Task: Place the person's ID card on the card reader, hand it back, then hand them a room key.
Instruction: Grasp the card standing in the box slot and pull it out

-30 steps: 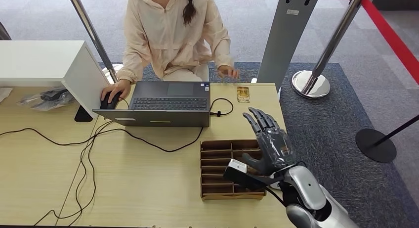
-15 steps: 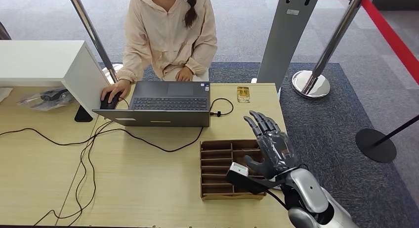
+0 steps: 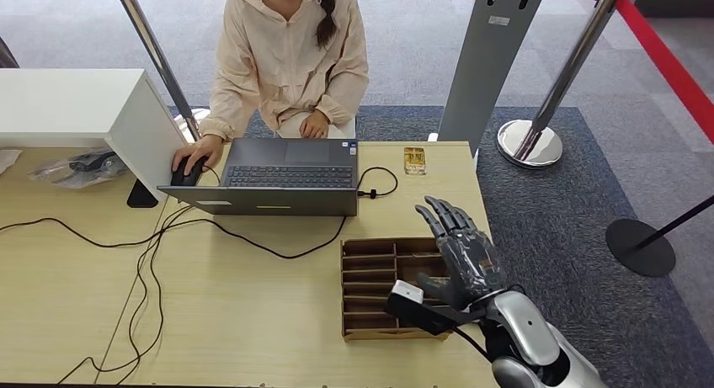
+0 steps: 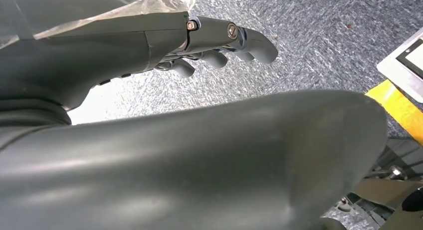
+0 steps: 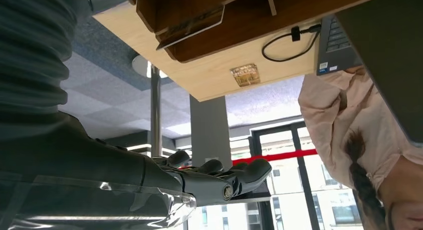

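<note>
Right hand [image 3: 461, 252] hovers over the tray [image 3: 362, 289], fingers spread, nothing held. The card [image 3: 414, 160] lies ahead of it at the table's far edge, long axis pointing away from the robot. Left hand [image 4: 219, 45] hangs empty by the floor, so the right is nearer.

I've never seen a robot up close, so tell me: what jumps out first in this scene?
The robot's dark right hand, fingers spread, hovers above a brown slotted tray at the desk's near right. Across the desk a person works at a grey laptop, and a small card lies beside it, near the far edge.
</note>
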Controlling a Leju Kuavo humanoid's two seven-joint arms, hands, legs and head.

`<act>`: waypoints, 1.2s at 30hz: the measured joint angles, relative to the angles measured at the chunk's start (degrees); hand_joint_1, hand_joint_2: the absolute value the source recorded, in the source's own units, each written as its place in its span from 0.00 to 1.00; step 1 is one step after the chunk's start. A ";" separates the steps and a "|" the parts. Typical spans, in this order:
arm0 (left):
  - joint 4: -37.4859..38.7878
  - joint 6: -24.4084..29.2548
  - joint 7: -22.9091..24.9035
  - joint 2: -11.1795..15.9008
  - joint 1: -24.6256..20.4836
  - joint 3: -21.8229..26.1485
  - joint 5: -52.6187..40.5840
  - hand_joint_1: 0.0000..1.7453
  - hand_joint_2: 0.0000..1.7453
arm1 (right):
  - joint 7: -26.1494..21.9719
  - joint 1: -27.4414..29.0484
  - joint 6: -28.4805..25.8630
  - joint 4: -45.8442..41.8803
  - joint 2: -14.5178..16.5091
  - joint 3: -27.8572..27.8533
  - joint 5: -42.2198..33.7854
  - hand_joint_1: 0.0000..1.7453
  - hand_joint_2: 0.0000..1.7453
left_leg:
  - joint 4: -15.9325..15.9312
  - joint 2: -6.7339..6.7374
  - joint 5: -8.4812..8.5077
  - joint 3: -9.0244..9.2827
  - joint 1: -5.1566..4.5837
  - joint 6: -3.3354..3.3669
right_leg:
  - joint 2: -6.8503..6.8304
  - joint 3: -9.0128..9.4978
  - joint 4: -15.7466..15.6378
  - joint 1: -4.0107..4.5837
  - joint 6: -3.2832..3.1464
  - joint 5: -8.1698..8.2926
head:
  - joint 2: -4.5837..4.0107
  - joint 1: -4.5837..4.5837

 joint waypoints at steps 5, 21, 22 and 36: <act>0.00 -0.07 0.00 0.00 0.00 0.00 0.00 0.00 0.00 | 0.46 0.00 1.16 -0.02 -0.71 0.01 -0.60 0.03 1.00 | 0.00 0.00 0.00 -0.01 0.00 0.00 | 0.00 -0.01 0.00 0.00 0.00 0.00 | 0.00 0.01; 0.00 -0.37 0.20 0.16 0.00 0.02 0.17 0.00 0.00 | 1.24 0.12 1.57 -0.07 -1.98 -0.02 -1.28 0.40 1.00 | 0.00 0.00 0.00 -0.03 0.00 0.00 | 0.00 -0.04 0.00 0.00 0.00 0.00 | 0.00 0.00; 0.00 -0.37 0.19 0.19 0.00 0.02 0.17 0.00 0.00 | 1.28 0.12 1.59 -0.07 -1.98 -0.02 -1.28 0.41 1.00 | 0.00 0.00 0.00 -0.03 0.00 0.00 | 0.00 -0.04 0.00 0.00 0.00 0.00 | 0.00 0.00; 0.00 -0.50 0.42 0.28 -0.01 0.02 0.07 0.00 0.00 | 1.30 0.12 1.63 -0.07 -1.46 0.54 -1.12 0.25 1.00 | 0.00 0.00 0.00 -0.07 0.00 0.00 | 0.00 -0.06 0.00 0.00 0.00 0.00 | 0.00 0.00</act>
